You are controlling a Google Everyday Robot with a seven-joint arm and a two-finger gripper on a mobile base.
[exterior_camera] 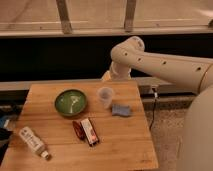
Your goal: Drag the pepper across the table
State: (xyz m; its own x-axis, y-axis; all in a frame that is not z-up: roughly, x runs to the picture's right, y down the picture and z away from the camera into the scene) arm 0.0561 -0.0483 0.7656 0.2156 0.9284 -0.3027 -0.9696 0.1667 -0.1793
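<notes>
Locating: gripper (107, 76) sat at the table (125, 145) twelve o'clock edge; I could not tell its state.
Risk: pepper (78, 129) lay just beside black box (90, 131), at its three o'clock; dragging could shove both.

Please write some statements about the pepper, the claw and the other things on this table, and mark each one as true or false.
1. The pepper lies right beside the black box. True.
2. The pepper is inside the green bowl. False: it lies on the table, nearer the front than the bowl.
3. The claw is on the pepper. False: it is at the table's far edge, behind the clear cup.
4. The white bottle lies on its side. True.
</notes>
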